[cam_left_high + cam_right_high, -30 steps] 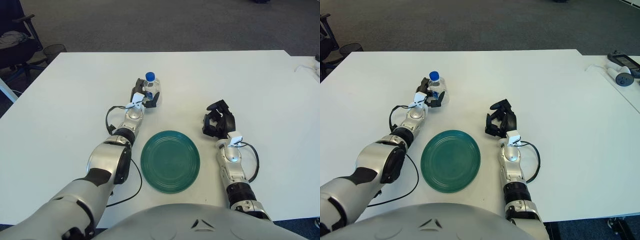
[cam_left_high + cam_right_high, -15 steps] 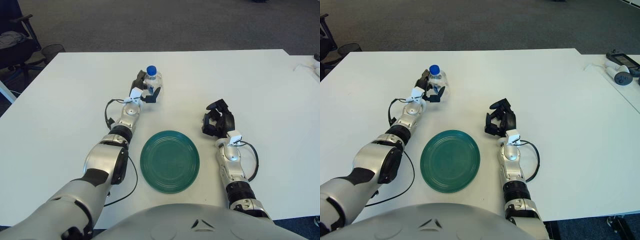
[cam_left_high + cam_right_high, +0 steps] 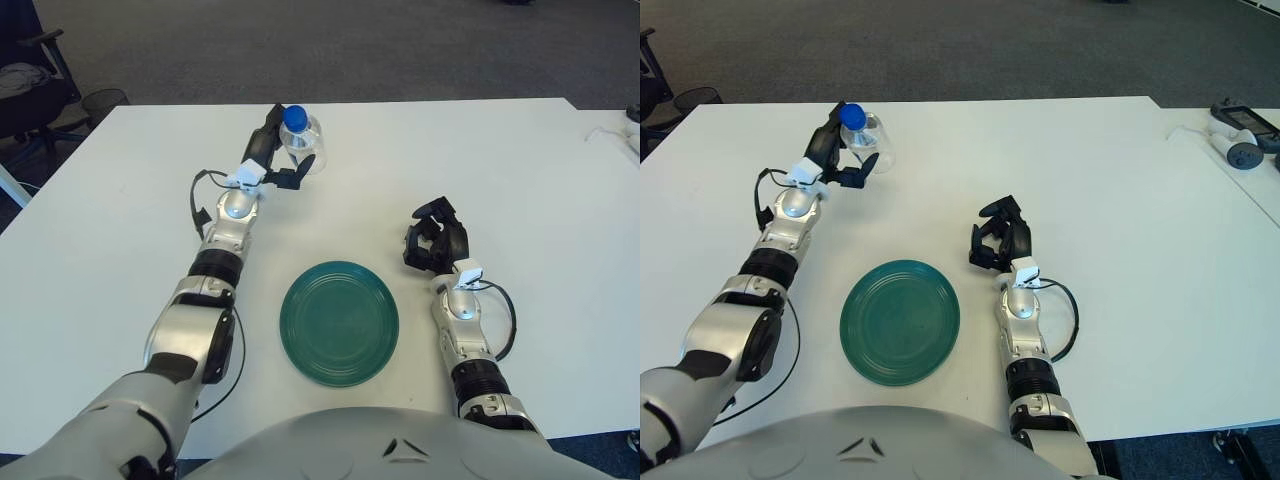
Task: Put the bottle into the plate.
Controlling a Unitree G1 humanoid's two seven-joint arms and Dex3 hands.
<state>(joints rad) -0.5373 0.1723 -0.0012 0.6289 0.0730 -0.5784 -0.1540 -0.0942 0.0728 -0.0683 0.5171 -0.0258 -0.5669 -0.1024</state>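
- My left hand (image 3: 272, 165) has its fingers (image 3: 301, 172) wrapped round the small clear plastic bottle with blue cap (image 3: 299, 136), raised off the white surface (image 3: 120, 230), tilted, ready to carry.
- Bottle sits at 11 o'clock from the round dark-green glossy plate (image 3: 340, 322), well apart.
- Right hand (image 3: 434, 243), at 2 o'clock from the plate: fingers curled, holding nothing.

A clear bottle (image 3: 303, 141) with a blue cap, a dark green plate (image 3: 339, 322), a white table (image 3: 520, 180).

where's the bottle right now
The bottle is in the left robot hand, toward the far side of the white table, a little left of centre, beyond the green plate.
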